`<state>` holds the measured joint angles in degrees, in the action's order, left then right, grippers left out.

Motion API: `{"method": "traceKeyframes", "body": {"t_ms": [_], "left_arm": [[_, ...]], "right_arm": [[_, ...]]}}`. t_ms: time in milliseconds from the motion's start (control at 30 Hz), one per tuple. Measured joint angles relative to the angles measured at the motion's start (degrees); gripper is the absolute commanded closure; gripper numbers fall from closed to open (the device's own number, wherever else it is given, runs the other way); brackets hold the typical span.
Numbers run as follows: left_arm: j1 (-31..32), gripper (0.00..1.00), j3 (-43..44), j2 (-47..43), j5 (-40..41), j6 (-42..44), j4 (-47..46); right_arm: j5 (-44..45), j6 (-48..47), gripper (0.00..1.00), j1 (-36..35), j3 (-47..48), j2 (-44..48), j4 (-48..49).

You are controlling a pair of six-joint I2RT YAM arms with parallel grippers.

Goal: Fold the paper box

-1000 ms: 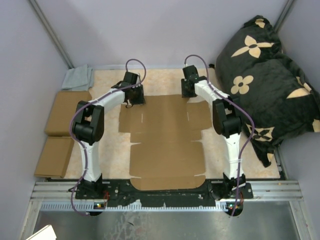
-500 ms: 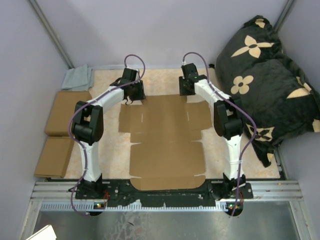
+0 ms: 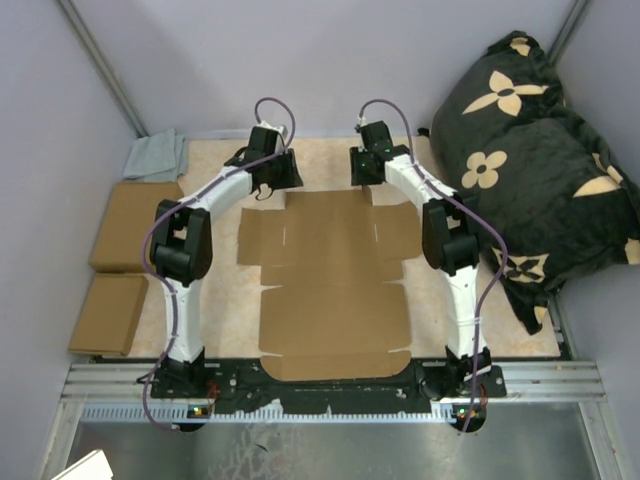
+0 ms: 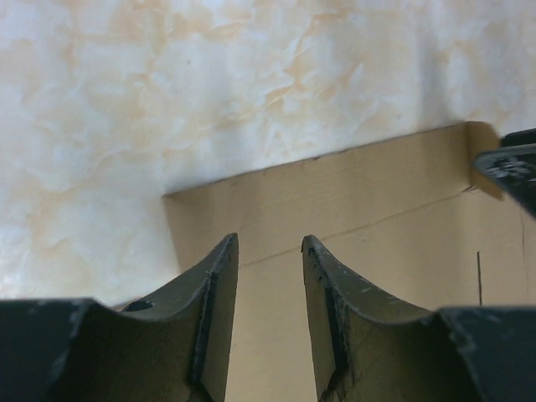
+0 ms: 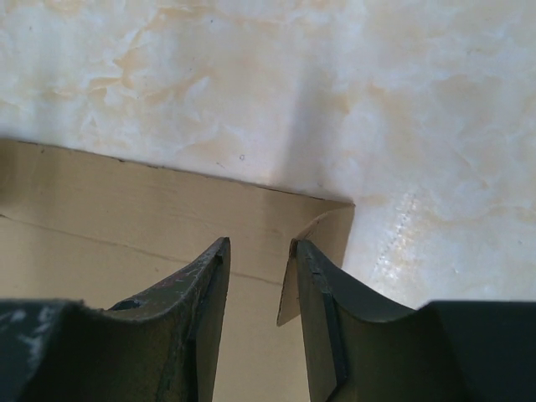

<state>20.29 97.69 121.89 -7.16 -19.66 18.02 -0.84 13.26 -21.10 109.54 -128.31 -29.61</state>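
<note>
My left end effector (image 4: 268, 244) and right end effector (image 5: 261, 245) hang half open, holding nothing, over the 12 o'clock flap of the paper box (image 3: 335, 270), so I should pinch both corners evenly.

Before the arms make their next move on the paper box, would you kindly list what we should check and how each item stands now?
1. The paper box lies flat, unfolded: ok.
2. The left gripper open above its far left corner: ok.
3. The right gripper open above its far right corner: ok.
4. The corner tab beside the right gripper lies flat: not ok, it appears curled up.
5. Fingers touching cardboard: cannot tell.
6. The two finished boxes apart from the blank: ok.
</note>
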Motion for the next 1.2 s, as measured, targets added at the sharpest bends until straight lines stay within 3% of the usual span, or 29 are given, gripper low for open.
{"method": "traceKeyframes", "body": {"t_ms": [400, 633, 767, 967, 1100, 1200], "left_arm": [[0.57, 0.58, 2.54, 8.48, -2.95, -1.68, -1.49], [0.5, 0.57, 2.38, 7.02, -0.5, -1.25, -0.24], [-0.46, 0.58, -0.13, 1.18, 3.82, -1.07, 0.24], [-8.11, 0.61, -5.11, -8.48, 5.9, -2.43, -1.16], [-13.9, 0.62, -5.81, -6.58, 6.88, -2.82, -1.03], [-14.25, 0.63, -5.55, -2.67, 6.38, -3.06, 0.55]], "right_arm": [[-2.89, 0.46, 0.61, -0.26, 2.34, -6.64, 0.44], [-3.04, 0.52, 0.62, -0.26, 2.21, -6.64, 0.94], [-2.97, 0.85, 0.62, -0.26, 2.21, -6.64, 0.94], [-2.84, 0.92, 0.63, -0.26, 2.21, -6.67, 0.94], [-2.82, 0.94, 0.63, -0.26, 2.21, -6.75, 0.96], [-2.84, 1.01, 0.63, -0.26, 2.21, -6.78, 0.96]]}}
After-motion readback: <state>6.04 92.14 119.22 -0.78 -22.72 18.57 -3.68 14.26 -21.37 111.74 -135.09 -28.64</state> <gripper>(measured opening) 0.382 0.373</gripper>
